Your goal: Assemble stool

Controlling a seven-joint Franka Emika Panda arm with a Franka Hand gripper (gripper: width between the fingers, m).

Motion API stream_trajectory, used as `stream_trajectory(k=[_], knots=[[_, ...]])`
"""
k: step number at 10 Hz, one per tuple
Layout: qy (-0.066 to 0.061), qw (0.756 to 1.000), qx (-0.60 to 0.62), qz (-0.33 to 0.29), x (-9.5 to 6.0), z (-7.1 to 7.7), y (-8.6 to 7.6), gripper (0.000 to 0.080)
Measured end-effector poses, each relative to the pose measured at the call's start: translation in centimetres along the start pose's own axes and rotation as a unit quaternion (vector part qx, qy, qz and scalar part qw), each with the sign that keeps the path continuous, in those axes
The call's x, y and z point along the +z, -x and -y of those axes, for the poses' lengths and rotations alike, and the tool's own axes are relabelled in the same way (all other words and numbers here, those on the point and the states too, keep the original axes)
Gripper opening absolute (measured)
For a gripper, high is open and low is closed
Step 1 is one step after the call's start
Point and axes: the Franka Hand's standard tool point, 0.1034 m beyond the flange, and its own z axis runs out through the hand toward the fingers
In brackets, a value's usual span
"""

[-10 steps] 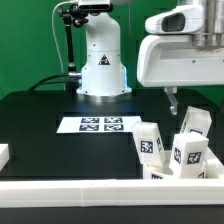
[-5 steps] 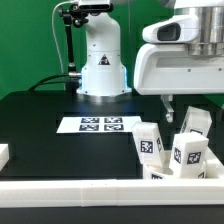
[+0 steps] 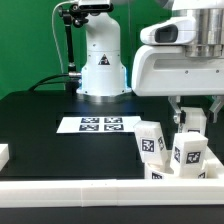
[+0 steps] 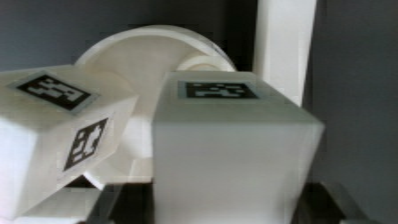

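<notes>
**Three white legs crowded under the gripper**

Three short white legs stand close together near the front rail (image 3: 110,188), at the exterior view's right side of the black table (image 3: 40,120). Each one carries black-and-white square tags. Behind them, the wrist view shows the round seat (image 4: 151,55), also white and thick.

The gripper (image 3: 192,108) hangs directly over the far leg (image 3: 192,122), with a finger on each side of its top. Whether the jaws already press on this leg, I cannot tell. The left leg (image 3: 150,142) and the near leg (image 3: 188,152) stand just beside it. The marker board (image 3: 98,125) lies flat further left.
</notes>
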Motion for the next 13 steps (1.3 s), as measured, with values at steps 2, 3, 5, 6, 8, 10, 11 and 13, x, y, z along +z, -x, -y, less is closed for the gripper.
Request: stream_trajectory(k=[2, 3, 5, 6, 8, 10, 11, 13], knots=[[0.000, 1.000, 0.000, -0.003, -0.01, -0.24, -0.12, 0.0339], [0.000, 1.000, 0.004, -0.003, -0.01, -0.55, -0.18, 0.0339], [0.000, 1.000, 0.014, -0.003, 0.00, -0.99, -0.26, 0.0339], [0.000, 0.999, 0.041, -0.003, 0.00, -0.92, -0.25, 0.0339], [-0.001, 0.994, 0.106, -0.003, 0.00, -0.92, -0.25, 0.0339], [-0.001, 0.987, 0.162, -0.003, 0.00, -0.92, -0.24, 0.0340], [-0.001, 0.980, 0.199, -0.003, 0.00, -0.91, -0.24, 0.0340], [-0.006, 0.961, 0.276, -0.002, 0.06, -0.94, -0.21, 0.0340]])
